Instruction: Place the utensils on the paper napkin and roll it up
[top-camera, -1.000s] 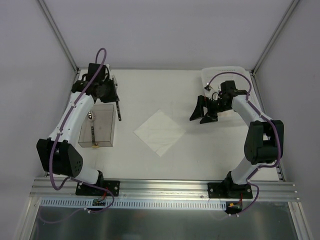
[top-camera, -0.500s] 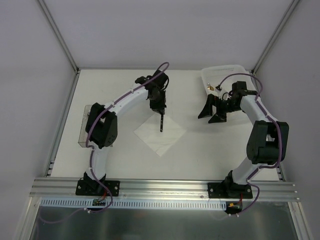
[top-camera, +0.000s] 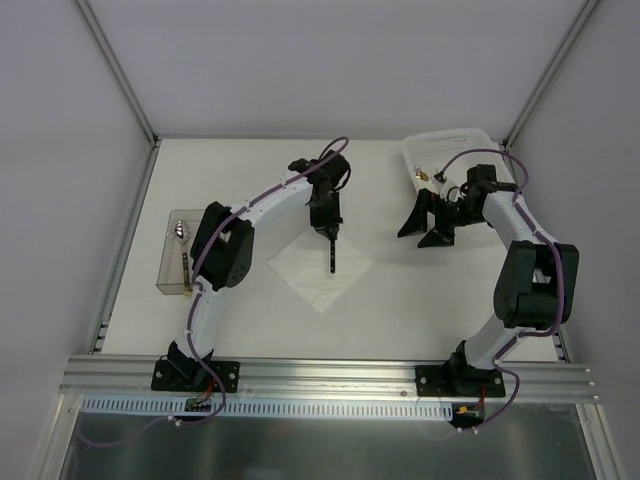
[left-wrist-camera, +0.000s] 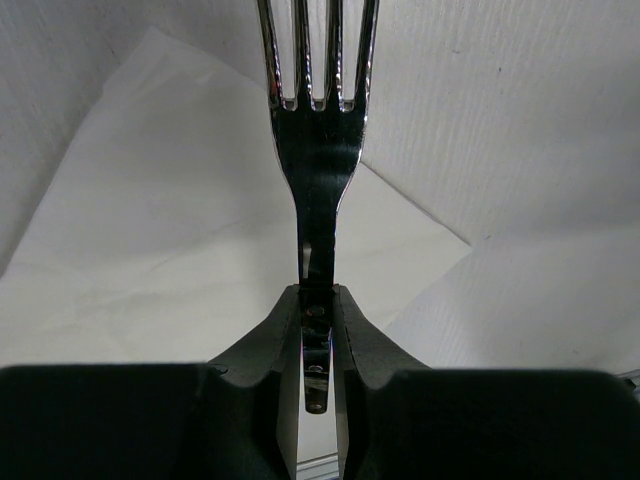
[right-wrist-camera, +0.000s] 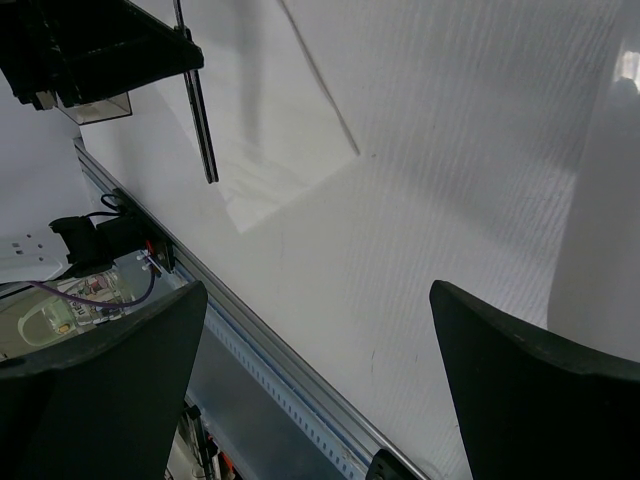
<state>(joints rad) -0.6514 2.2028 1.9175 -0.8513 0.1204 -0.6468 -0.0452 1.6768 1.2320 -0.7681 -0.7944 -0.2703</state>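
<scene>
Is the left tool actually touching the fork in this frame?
Touching. The left wrist view shows the left tool shut on the fork, both fingers pressed against its handle, tines sticking out past the edge of the paper napkin.

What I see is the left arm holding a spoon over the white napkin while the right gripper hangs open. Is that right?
Not quite. The left gripper is shut on a fork, not a spoon: the left wrist view shows its four tines. The rest holds: the top view shows it over the white napkin, and the right gripper is open.
</scene>
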